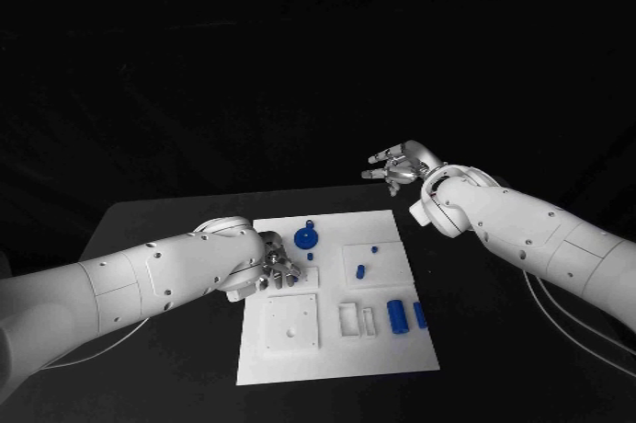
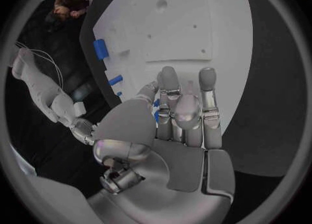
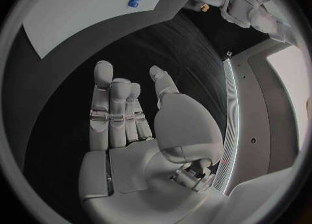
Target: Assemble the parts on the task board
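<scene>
Your left hand (image 1: 275, 265) sits at centre-left of the head view, low over the left edge of the task board (image 1: 338, 359). Its fingers (image 2: 170, 96) are unevenly bent in the left wrist view, with a sliver of blue showing between them and the thumb; you cannot tell from these frames whether it grasps a part or merely covers one.

Your right hand (image 1: 402, 165) is in the upper right of the head view, raised beyond the far right corner of the board and well apart from it. In the right wrist view the right hand's fingers (image 3: 117, 110) are extended, the thumb apart, and the palm holds nothing: released.

The board lies on the black counter (image 1: 159, 222) in the lower middle of the frame. Near its far edge, just right of the left hand, you see a round blue part (image 1: 306, 237) with a small blue piece (image 1: 312, 256) beside it. In the square recess at right-centre are a small upright blue part (image 1: 359, 272) and a blue dot (image 1: 375, 249). Lower right on the board, a blue cylinder (image 1: 396, 317) and a narrower blue bar (image 1: 420, 315) lie side by side, apart.
</scene>
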Action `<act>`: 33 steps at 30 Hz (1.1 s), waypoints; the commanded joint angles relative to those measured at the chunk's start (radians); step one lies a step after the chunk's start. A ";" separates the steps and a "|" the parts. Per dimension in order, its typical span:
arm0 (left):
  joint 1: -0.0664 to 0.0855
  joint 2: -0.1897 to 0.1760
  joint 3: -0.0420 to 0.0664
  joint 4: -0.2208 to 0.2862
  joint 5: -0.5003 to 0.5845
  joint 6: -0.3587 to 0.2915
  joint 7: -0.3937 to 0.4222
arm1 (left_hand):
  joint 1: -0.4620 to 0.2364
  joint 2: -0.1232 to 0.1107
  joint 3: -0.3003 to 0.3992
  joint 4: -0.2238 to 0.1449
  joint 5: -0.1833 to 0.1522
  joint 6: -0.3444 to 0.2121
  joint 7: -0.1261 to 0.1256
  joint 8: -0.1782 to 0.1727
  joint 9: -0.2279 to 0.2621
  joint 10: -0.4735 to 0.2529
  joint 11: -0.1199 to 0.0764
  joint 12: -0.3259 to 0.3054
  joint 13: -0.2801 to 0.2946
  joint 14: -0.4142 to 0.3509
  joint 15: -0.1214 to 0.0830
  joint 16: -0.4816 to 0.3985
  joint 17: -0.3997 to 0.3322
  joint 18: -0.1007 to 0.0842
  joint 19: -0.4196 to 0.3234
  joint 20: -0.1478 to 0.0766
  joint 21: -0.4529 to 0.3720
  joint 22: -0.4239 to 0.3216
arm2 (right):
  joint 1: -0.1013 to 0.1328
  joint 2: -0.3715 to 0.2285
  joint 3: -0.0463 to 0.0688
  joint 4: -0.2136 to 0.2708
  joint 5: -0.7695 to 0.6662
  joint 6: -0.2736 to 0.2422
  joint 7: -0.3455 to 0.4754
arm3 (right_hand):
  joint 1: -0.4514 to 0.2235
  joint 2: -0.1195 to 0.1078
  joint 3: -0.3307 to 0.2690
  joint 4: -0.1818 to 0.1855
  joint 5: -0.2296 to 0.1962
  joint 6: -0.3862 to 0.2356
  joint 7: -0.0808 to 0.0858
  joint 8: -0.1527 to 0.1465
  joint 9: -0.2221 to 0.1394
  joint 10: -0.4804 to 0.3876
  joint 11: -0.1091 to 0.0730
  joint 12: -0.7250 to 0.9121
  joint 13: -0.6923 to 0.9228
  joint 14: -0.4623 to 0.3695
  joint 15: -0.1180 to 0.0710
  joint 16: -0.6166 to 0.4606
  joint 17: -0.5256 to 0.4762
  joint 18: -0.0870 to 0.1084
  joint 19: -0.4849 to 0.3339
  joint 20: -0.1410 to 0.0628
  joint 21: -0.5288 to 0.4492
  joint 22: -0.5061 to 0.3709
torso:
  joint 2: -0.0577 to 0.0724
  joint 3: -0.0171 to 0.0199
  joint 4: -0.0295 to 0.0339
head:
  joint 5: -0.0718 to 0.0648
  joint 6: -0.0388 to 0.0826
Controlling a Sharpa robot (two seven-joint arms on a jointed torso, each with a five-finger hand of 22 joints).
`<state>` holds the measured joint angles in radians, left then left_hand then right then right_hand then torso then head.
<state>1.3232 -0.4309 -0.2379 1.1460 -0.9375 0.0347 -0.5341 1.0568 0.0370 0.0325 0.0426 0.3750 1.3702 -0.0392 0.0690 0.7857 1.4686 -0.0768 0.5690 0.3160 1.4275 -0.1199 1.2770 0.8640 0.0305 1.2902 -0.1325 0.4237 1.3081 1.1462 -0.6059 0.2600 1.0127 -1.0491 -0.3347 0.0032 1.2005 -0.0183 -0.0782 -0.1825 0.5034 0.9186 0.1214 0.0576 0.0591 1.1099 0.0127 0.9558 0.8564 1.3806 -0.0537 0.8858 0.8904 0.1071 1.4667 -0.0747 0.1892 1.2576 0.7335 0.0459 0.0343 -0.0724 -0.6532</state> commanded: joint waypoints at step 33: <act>0.093 -0.063 0.102 -0.113 0.089 0.081 0.029 | -0.016 -0.078 0.000 0.076 -0.214 -0.218 0.070 0.005 -0.293 0.030 0.027 -0.149 0.023 -0.090 0.012 -0.094 -0.236 -0.014 -0.005 0.005 -0.076 0.017 | -0.007 -0.023 0.001 0.004 0.007 0.005 0.012 | -0.009 -0.001 -0.003 0.010 0.005 -0.013 0.001 0.001 0.000 -0.006 0.000 0.004 -0.003 -0.006 -0.003 -0.004 -0.002 0.015 0.032 0.001 -0.004 -0.003 | 0.004 0.0000 -0.0012 | 0.022 0.022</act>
<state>1.4145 -0.5036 -0.1373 1.0476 -0.8543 0.0733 -0.5297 1.0408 -0.0511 0.0331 0.1219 0.1577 1.1572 0.0303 0.0690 0.4963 1.4651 -0.0550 0.4226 0.3384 1.3466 -0.1070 1.1810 0.6298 0.0305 1.2812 -0.1302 0.3541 1.3076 1.1392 -0.6284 0.2600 1.0139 -1.0470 -0.3348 0.0054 1.2006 -0.0184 -0.0827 -0.1780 0.5034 0.9112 0.1216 0.0576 0.0591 1.1098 0.0127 0.9558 0.8547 1.3806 -0.0537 0.8859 0.8896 0.1067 1.4667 -0.0747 0.1893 1.2556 0.7366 0.0459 0.0340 -0.0525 -0.6318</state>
